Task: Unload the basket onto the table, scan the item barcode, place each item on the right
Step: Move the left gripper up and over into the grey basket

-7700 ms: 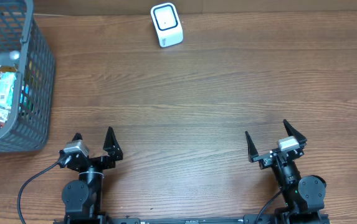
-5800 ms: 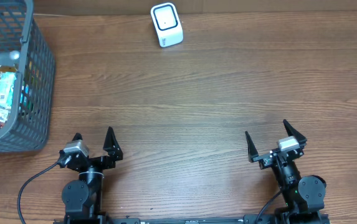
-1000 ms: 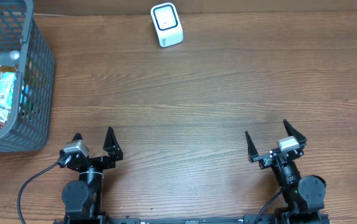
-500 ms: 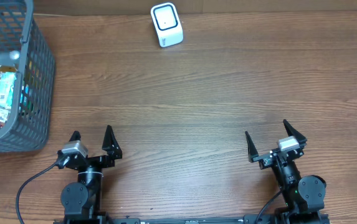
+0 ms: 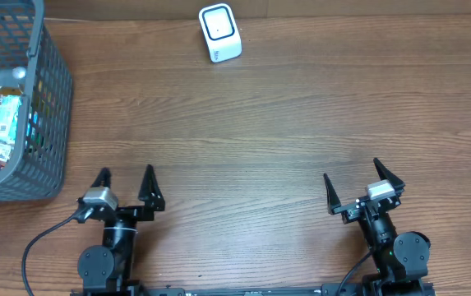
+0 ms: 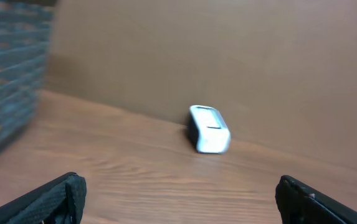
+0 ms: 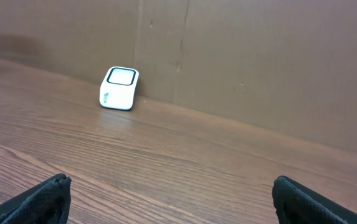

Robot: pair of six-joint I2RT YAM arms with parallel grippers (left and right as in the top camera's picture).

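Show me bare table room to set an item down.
The wide middle of the table, bordered by the white scanner behind, the grey basket at left and the left gripper and right gripper in front, is bare, as is the right side. Only the basket is crowded.

The table (image 5: 284, 123) is smooth, low-sheen wood grain; the far scanner (image 5: 219, 33) is glossy white plastic, the left basket (image 5: 50, 107) grey plastic mesh, and the far wall (image 7: 259, 56) matt brown cardboard.
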